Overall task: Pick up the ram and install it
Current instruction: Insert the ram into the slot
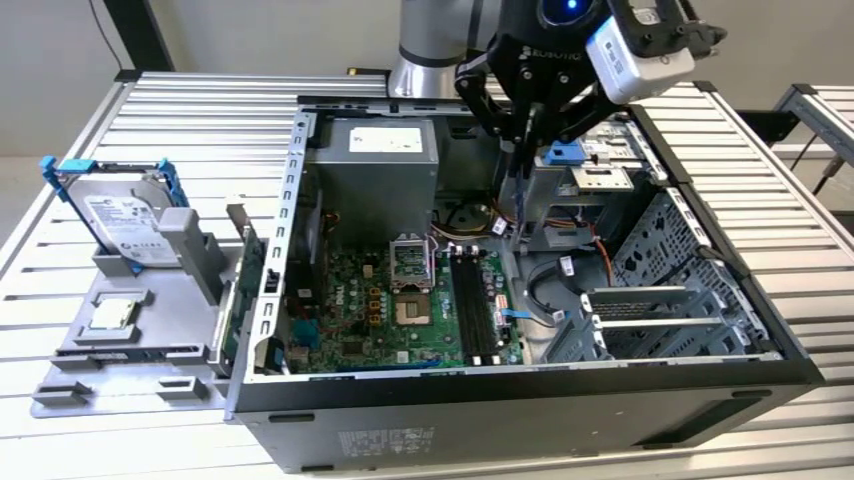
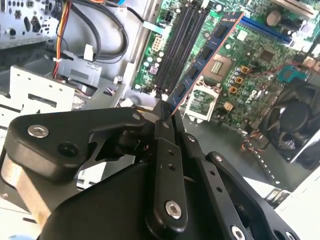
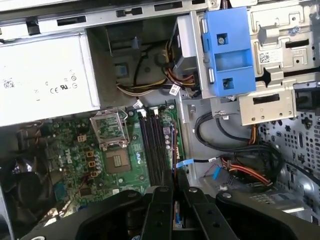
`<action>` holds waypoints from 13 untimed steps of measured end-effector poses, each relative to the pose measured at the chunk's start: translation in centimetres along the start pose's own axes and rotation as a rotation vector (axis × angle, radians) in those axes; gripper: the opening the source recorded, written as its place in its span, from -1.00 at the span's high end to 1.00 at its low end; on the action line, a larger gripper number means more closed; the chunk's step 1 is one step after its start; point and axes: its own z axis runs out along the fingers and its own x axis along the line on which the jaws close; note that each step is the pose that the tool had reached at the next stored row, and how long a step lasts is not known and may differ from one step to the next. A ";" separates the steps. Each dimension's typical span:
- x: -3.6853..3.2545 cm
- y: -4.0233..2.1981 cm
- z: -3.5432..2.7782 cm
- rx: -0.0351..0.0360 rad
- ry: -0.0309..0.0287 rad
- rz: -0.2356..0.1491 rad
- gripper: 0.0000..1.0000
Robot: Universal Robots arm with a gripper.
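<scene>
The ram (image 2: 207, 55) is a long, thin dark blue board with chips along it, and my gripper (image 2: 165, 109) is shut on one end of it. It sticks out from the fingers over the motherboard, tilted beside the black memory slots (image 2: 180, 45). In the first wrist view the ram (image 3: 174, 197) shows edge-on between the fingers of the gripper (image 3: 174, 192), in line with the slots (image 3: 152, 150) and above them. In the exterior view the gripper (image 1: 521, 140) hangs above the open computer case with the ram (image 1: 515, 200) pointing down, higher than the slots (image 1: 474, 300).
The case's metal walls (image 1: 287, 200) surround the work area. A grey power supply (image 1: 380, 150) sits at the back and a drive cage with a blue bracket (image 3: 227, 50) and cables (image 3: 240, 160) is close by. Outside the case, a hard drive (image 1: 127, 215) and a small chip (image 1: 114, 312) rest on a grey holder.
</scene>
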 end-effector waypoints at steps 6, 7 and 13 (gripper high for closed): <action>0.01 0.00 0.11 0.0040 0.0007 0.080 1.00; 0.01 0.00 0.13 0.0047 0.0009 0.094 1.00; 0.01 0.00 0.24 0.0089 0.0016 0.180 1.00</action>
